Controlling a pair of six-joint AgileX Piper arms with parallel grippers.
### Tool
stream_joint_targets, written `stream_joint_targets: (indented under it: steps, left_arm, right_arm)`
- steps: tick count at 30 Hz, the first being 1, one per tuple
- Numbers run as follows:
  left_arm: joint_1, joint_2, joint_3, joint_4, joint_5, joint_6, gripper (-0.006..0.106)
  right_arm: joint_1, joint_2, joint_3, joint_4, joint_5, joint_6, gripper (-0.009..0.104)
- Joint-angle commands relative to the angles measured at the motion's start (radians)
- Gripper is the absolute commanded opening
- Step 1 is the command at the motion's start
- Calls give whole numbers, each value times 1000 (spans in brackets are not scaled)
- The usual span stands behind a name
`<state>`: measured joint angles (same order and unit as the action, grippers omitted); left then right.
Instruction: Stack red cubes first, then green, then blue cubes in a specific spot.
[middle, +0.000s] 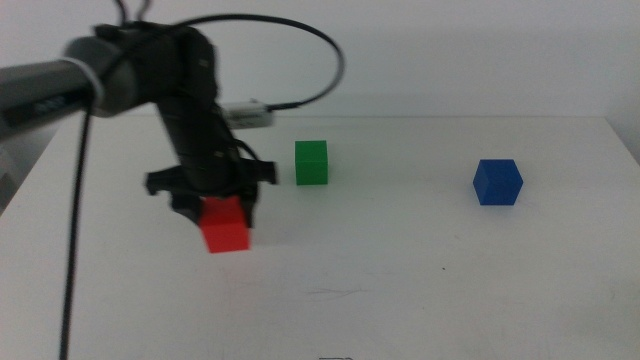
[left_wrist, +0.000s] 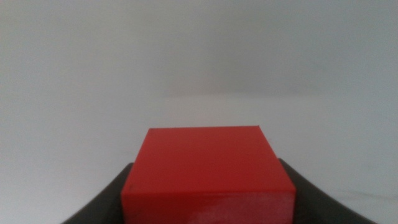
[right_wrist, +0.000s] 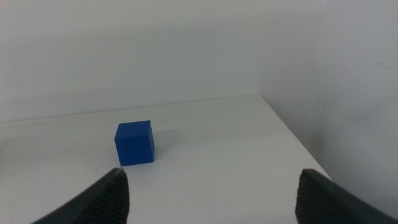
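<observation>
My left gripper (middle: 224, 212) is shut on the red cube (middle: 226, 226), at the left middle of the white table, at or just above the tabletop. In the left wrist view the red cube (left_wrist: 208, 174) fills the space between the two dark jaws. The green cube (middle: 311, 162) sits on the table behind and to the right of it, apart from it. The blue cube (middle: 497, 182) sits at the right. My right gripper (right_wrist: 211, 193) is open and empty, out of the middle view; its wrist view shows the blue cube (right_wrist: 134, 143) some way ahead of its jaws.
The left arm (middle: 190, 110) and its black cable (middle: 300, 40) reach in from the left over the back of the table. The table's right edge (right_wrist: 292, 134) runs well to the right of the blue cube. A white wall stands behind the table.
</observation>
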<state>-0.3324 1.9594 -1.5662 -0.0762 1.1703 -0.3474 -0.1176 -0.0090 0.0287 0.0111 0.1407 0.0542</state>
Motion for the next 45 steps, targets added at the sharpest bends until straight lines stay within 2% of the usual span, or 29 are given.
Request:
stream_joint_targets:
  steps: [1, 5, 15, 37, 38, 42, 43, 45]
  left_arm:
    - [-58, -53, -29, -7, -20, -62, 10]
    - [-154, -15, -72, -4, -21, -141, 10]
    - [-309, 175, -335, 0, 82, -178, 10]
    - [-333, 274, -389, -16, 150, -226, 10]
    - [-333, 274, -389, 3, 150, -221, 58]
    - [-333, 274, -389, 13, 150, -204, 90]
    - [-333, 273, -389, 11, 150, -199, 94]
    - [-332, 265, -389, 4, 150, -195, 94]
  right_arm:
    - [-7, -8, -17, -11, -75, -8, 80]
    - [-7, -8, -17, -11, -75, -8, 80]
    - [-7, -8, -17, -11, -75, -8, 80]
    - [-7, -8, -17, -11, -75, -8, 80]
    - [-7, -8, -17, -11, -75, -8, 80]
    - [-7, -8, -17, -11, -75, -8, 80]
    - [-7, -8, -17, -11, -75, -8, 80]
    - [-7, -8, -17, -11, -75, -8, 80]
